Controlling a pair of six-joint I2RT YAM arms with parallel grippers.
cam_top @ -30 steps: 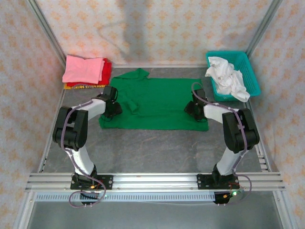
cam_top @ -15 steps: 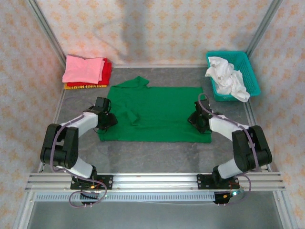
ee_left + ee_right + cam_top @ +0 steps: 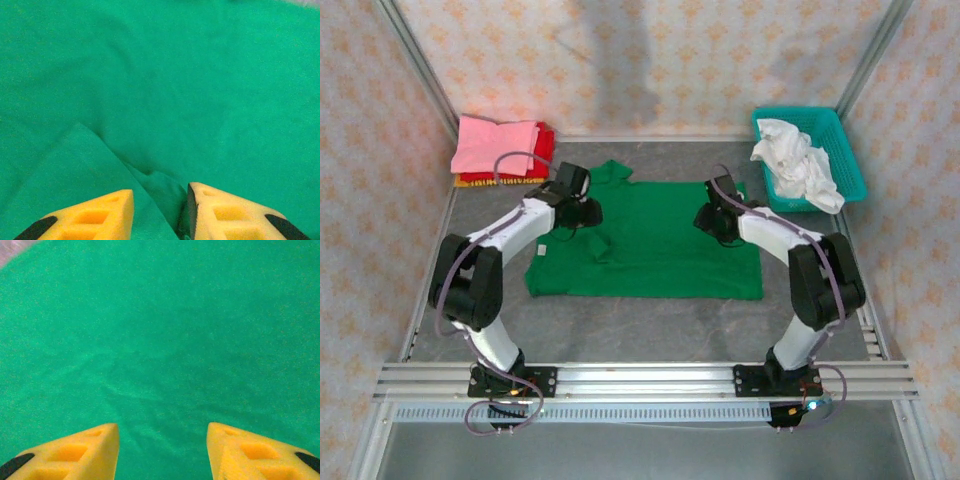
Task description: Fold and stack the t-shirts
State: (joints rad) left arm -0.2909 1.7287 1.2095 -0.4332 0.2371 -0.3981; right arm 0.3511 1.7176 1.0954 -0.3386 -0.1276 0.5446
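green cotton t-shirt (image 3: 650,255) spread flat on the grey bench (image 3: 650,320), its long axis running left to right between the two arms. both tools sit over the shirt's far half. the left tool (image 3: 160,195) is near the shirt's far-left corner, beside a tucked-in sleeve flap (image 3: 85,170). its yellow fingers (image 3: 95,215) stand part-spread, a small ridge of green cloth rising into the gap; no pinch is visible. the right tool (image 3: 162,430) is near the shirt's far-right corner, spread wider over smooth cloth with nothing between its fingers. each arm is nearer its own end of the shirt, and a grasp of the sleeve flap by the left tool looks like the coming move, with cloth directly beneath and ahead of both tools. beyond the shirt's far-left corner lies the folded stack (image 3: 500,150), pink on top of red and yellow-orange. beyond its far-right corner stands a teal basket (image 3: 850,165) holding crumpled white cloth (image 3: 795,160).
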